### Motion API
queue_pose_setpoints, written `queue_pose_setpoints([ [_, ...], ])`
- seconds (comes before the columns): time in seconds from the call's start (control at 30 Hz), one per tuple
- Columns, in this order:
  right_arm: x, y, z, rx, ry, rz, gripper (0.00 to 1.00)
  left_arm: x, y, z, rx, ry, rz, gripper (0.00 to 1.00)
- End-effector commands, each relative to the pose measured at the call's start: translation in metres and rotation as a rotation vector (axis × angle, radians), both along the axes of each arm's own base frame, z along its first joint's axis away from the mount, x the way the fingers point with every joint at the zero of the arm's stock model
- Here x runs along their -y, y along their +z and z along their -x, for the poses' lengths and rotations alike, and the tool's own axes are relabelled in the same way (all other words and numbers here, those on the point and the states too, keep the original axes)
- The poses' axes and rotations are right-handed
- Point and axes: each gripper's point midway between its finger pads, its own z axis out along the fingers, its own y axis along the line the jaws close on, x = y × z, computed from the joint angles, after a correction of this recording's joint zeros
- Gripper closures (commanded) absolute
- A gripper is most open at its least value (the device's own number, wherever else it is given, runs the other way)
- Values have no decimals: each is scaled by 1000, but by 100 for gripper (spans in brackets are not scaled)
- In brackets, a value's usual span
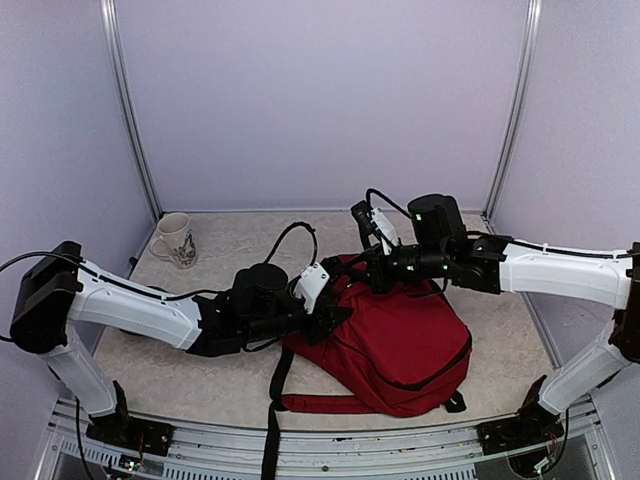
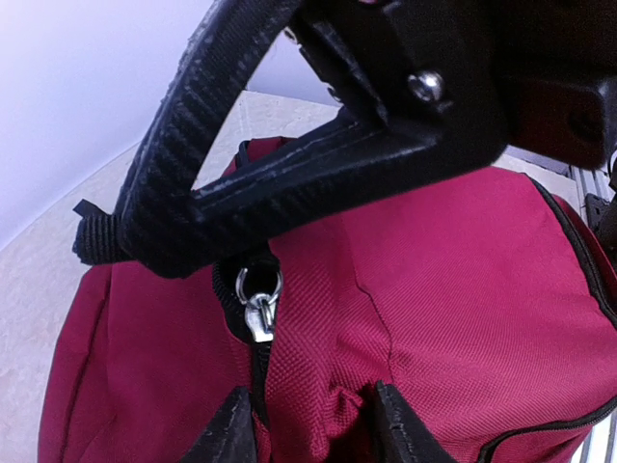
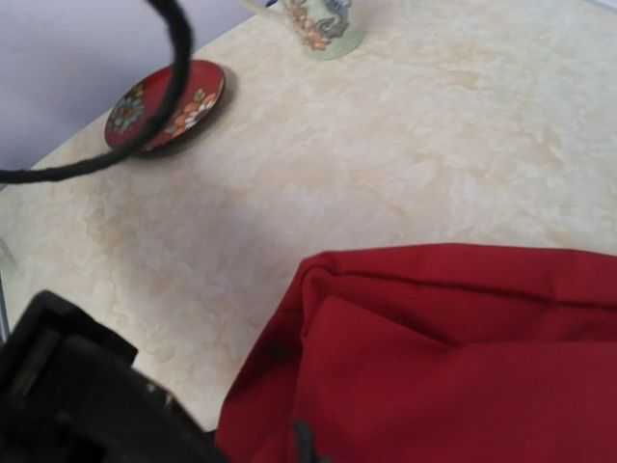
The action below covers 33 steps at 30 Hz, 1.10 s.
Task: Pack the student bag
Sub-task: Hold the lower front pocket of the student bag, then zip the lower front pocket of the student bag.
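L gripper [image 2: 316, 429]: jaws part-way apart, straddling a puckered fold of the bag [image 1: 400, 345] just beside the zip pull [image 2: 258, 313]. Fingertips show at the frame edge, but can't tell if clamped. R gripper [image 2: 154, 227]: jaws together at the bag's top end. A black tab [image 2: 92, 231] sticks out by its tip; pinched or not, unclear. Bag stands bulky on the table [image 1: 250, 240], right of centre, strap [image 1: 272, 420] over the near edge. Count: 1 bag, 1 mug [image 1: 178, 240], 1 plate [image 3: 166, 106]. Mug's top cropped in R wrist view; plate seen only there.
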Motion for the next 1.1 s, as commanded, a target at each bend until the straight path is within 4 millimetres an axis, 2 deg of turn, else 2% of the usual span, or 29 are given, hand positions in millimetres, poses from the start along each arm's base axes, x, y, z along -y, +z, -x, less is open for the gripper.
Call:
queue_pose_setpoints([
  [0.0, 11, 51, -20, 107, -59, -146, 100, -3, -6, 3, -36, -31, -7, 70],
  [0.07, 17, 50, -28, 110, -85, -139, 100, -4, -8, 4, -47, -33, -12, 88],
  [0.13, 28, 49, -41, 119, -134, -135, 100, -6, -10, 4, -53, -26, -14, 100],
  [0.23, 48, 46, -61, 141, -226, -112, 100, -8, -9, 7, -62, -28, -8, 100],
  [0.37, 76, 32, -87, 151, -336, -25, 100, -9, -5, 17, -58, -48, -15, 100],
  [0.53, 118, 25, -113, 155, -451, -8, 100, -18, -5, 25, -53, -33, -35, 100],
  [0.7, 162, -7, -129, 105, -559, 86, 100, -34, -3, 31, -53, 4, -37, 100],
  [0.83, 212, -37, -136, 44, -691, 90, 100, -52, -6, 33, -57, 46, -43, 100],
  [0.9, 219, -59, -137, -3, -699, 100, 100, -59, -8, 34, -54, 59, -46, 100],
  [1.0, 210, -89, -129, -96, -652, 94, 100, -66, -15, 33, -61, 78, -69, 100],
  [1.07, 211, -98, -126, -115, -656, 93, 100, -68, -17, 33, -67, 85, -76, 100],
])
